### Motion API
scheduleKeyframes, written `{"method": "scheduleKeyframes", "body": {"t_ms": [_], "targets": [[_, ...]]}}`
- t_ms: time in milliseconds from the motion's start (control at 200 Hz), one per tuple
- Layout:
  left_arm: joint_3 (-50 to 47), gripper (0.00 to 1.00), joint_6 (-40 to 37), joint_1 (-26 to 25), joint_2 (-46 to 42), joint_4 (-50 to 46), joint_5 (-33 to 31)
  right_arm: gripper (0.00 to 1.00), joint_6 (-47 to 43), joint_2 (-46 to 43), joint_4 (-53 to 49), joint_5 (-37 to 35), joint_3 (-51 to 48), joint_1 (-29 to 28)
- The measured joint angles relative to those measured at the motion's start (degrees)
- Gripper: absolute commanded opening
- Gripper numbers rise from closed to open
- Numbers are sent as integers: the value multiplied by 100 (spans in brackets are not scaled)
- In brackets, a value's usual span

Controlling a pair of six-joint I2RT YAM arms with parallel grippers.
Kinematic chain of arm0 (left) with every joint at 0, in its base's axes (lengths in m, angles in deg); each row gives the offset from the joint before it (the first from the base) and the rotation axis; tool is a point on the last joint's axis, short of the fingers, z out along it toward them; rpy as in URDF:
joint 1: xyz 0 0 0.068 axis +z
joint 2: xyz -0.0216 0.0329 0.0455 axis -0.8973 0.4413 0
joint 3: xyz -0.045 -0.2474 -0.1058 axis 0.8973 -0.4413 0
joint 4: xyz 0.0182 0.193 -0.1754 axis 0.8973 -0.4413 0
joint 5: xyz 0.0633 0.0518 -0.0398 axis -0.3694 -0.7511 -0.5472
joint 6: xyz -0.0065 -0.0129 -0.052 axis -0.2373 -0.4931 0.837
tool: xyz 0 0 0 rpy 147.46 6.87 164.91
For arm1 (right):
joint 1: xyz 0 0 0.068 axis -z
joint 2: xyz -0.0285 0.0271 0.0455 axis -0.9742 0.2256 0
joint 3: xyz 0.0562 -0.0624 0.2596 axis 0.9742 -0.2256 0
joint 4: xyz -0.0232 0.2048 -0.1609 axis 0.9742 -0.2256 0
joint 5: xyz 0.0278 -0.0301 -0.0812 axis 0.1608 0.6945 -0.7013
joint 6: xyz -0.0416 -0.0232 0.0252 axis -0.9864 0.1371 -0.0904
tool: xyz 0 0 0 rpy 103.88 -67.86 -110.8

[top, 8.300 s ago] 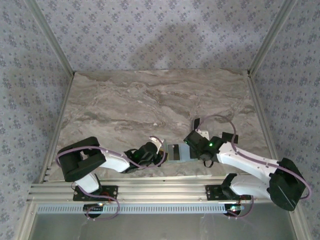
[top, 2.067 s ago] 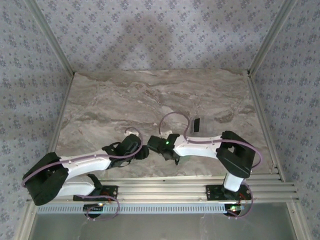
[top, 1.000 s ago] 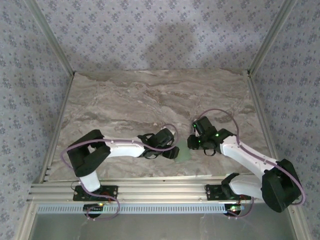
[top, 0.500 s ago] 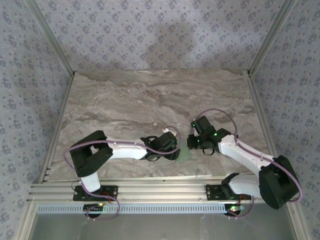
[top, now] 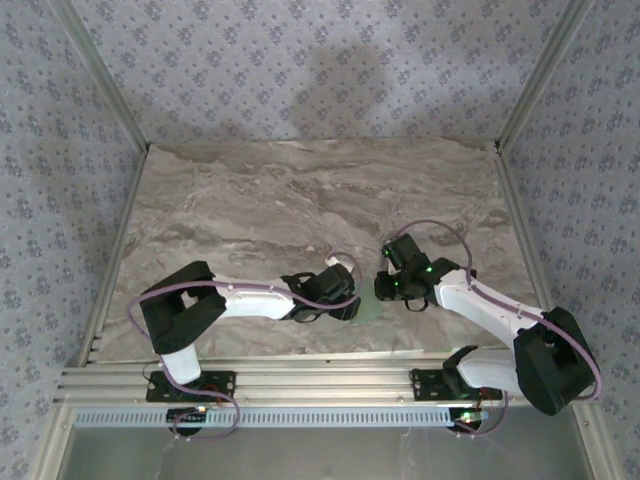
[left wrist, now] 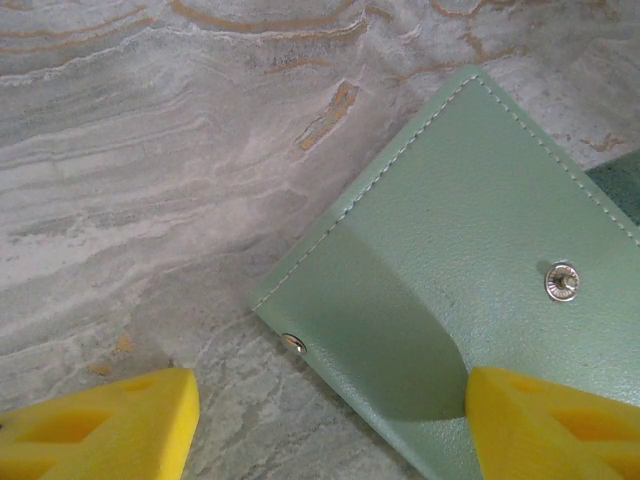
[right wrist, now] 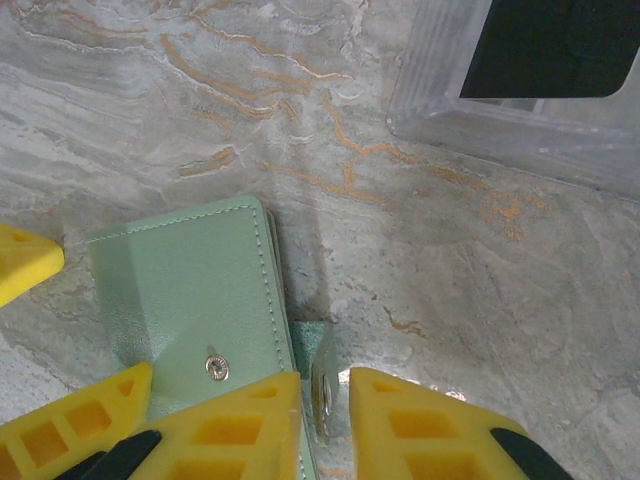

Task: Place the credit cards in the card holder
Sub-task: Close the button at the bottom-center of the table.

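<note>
The pale green card holder [left wrist: 470, 260] lies on the marble between both arms, seen from above as a small green patch [top: 366, 308]. My left gripper [left wrist: 325, 430] is open and straddles its near corner, with one yellow fingertip [left wrist: 550, 420] over the green panel. My right gripper [right wrist: 325, 425] is closing on the holder's raised flap [right wrist: 322, 385], which stands on edge between its fingers, beside the flat panel [right wrist: 190, 290] with its snap. One dark credit card [right wrist: 550, 40] rests in a clear tray beyond the holder. In the top view, the left gripper [top: 345, 303] and right gripper [top: 385, 288] face each other.
The clear plastic tray [right wrist: 470, 120] sits just beyond the right gripper. The left gripper's yellow fingertips [right wrist: 80, 420] show in the right wrist view, close to the holder's far side. Bare marble [top: 300, 200] stretches toward the back wall.
The right gripper's fingers have closed in on the holder's flap. Both arms have shifted slightly.
</note>
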Motion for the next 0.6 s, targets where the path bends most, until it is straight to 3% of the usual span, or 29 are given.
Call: {"method": "scheduleKeyframes", "body": {"t_ms": [190,325,600], "targets": [[0,71,0,0,2,15,0,11,2,0,15,22,-7,0],[0,71,0,0,11,31,0,0,-4,0,61,120,-7,-2],[0,71,2,0,22,70,0,0,-17,-46,271,411,-107,-55]]}}
